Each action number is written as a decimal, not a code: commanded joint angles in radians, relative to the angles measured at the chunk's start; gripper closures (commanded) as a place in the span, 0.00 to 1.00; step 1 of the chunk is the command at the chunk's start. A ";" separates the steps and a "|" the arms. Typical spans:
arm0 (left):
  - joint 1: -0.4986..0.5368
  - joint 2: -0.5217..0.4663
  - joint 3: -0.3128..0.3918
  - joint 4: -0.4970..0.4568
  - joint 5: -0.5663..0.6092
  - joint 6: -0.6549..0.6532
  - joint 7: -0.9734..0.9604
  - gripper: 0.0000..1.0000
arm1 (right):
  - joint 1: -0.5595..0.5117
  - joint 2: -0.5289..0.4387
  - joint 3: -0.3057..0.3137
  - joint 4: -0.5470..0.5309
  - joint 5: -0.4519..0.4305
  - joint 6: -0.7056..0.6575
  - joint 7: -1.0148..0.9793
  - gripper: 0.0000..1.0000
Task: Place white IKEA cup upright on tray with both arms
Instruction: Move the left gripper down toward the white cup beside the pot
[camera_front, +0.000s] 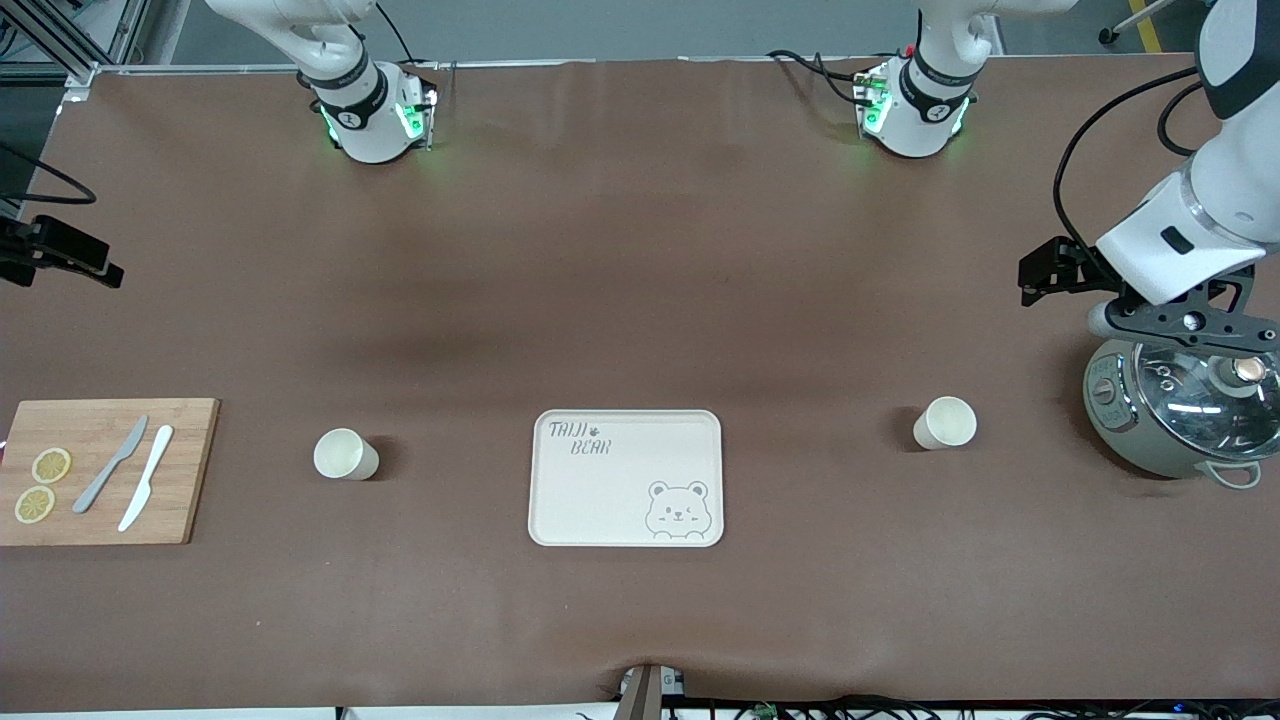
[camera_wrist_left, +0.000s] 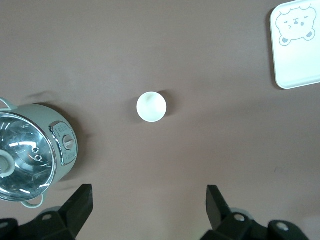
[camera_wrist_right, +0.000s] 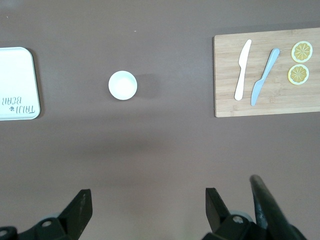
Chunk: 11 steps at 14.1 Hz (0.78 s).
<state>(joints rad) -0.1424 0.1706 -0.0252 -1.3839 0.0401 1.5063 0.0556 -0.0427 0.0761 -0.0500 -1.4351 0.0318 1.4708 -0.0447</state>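
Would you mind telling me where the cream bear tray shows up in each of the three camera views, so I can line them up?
Front view: the tray lies mid-table, between the two white cups.
Left wrist view: only its bear-face corner shows, at the picture's edge.
Right wrist view: only its lettered end shows, at the picture's edge.
Shared landmark: the tray itself; each wrist view also shows one white cup beside it.

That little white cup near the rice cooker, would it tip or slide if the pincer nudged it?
The white cup stands upright, small and empty, so it is probably light and would likely slide on the brown table cover. It looks taller than wide, so a high nudge might tip it. Once down, its round wall would probably roll.
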 joint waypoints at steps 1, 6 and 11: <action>0.000 0.000 -0.001 -0.004 0.004 0.021 -0.014 0.00 | 0.006 -0.007 0.001 -0.007 -0.015 0.008 0.019 0.00; -0.009 0.003 -0.009 -0.042 0.006 0.061 -0.036 0.00 | 0.006 -0.007 0.001 -0.008 -0.015 0.008 0.019 0.00; 0.000 -0.085 -0.010 -0.444 -0.002 0.449 -0.025 0.00 | 0.006 -0.006 0.001 -0.010 -0.015 0.010 0.019 0.00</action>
<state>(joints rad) -0.1470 0.1671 -0.0322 -1.6328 0.0401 1.8169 0.0347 -0.0427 0.0762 -0.0500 -1.4360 0.0317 1.4741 -0.0447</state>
